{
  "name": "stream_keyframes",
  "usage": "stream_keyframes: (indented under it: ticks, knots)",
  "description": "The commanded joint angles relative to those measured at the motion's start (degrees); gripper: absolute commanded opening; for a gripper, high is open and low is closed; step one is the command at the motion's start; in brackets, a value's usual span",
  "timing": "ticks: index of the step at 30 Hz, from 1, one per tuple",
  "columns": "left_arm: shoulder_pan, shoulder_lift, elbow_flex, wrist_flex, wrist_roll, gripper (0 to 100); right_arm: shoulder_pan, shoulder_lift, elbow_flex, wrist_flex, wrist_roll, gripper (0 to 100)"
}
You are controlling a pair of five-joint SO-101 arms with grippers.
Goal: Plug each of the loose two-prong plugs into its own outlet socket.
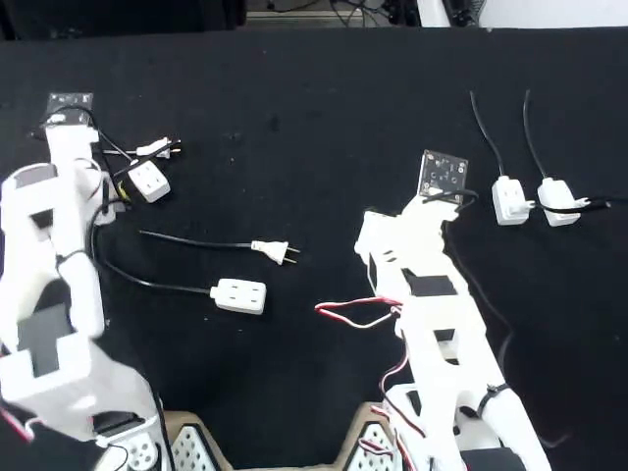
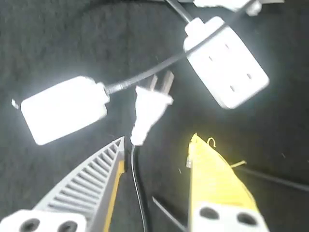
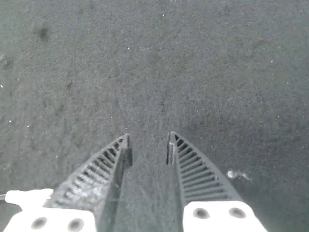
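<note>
Plug (image 1: pixel 273 251) lies left of centre in the high view, long axis horizontal, prongs pointing right. Left gripper (image 2: pixel 157 139) stands open, with a second plug (image 2: pixel 150 107) just ahead, its prongs pointing away. The right gripper (image 3: pixel 148 140) is open over the table (image 3: pixel 154 58).

Right end effector (image 3: pixel 147 147), narrowly parted, over the dark table (image 3: pixel 154 58).

Plug (image 2: pixel 149 104) blurred on my left wrist feed, its cord (image 2: pixel 138 186) running off the edge, white piece (image 2: pixel 227 4) cropped at the border, on my high feed far-right sockets (image 1: pixel 510 201) too small to judge whether plugged
</note>
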Motion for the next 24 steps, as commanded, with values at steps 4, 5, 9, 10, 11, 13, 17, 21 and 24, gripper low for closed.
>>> stream_keyframes:
  ticks: [4, 5, 9, 10, 11, 13, 17, 21, 24]
  knots:
    - [-0.4, 11.9, -13.6, -0.3, 0.5, 21, -0.5, -2.0, -4.2, -1.1, -0.4, 11.8]
    - [-0.4, 12.7, -14.3, -0.3, 0.5, 21, -0.4, -2.0, -4.2, -1.1, -0.4, 11.8]
    - [-0.2, 14.2, -15.1, -0.4, 0.4, 21, -0.4, -2.0, -4.3, -1.1, -0.4, 11.8]
    - [-0.2, 14.2, -15.1, -0.4, 0.4, 21, -0.4, -2.0, -4.3, -1.1, -0.4, 11.8]
    - [-0.2, 14.3, -15.1, -0.6, 0.4, 21, -0.4, -2.0, -4.3, -1.1, -0.4, 11.8]
    - [-0.2, 14.4, -14.9, -0.8, 0.4, 21, -0.4, -2.0, -4.3, -1.1, -0.4, 11.8]
    - [-0.3, 15.6, -15.5, -1.0, 0.4, 21, -0.5, -2.0, -4.2, -1.1, -0.4, 11.8]
    - [-1.5, 18.6, -18.0, -1.7, 0.4, 21, -0.4, -2.0, -4.2, -1.1, -0.4, 11.8]
    - [-1.9, 21.0, -20.2, -1.2, 0.4, 21, -0.4, -2.0, -4.1, -1.1, -0.4, 11.8]
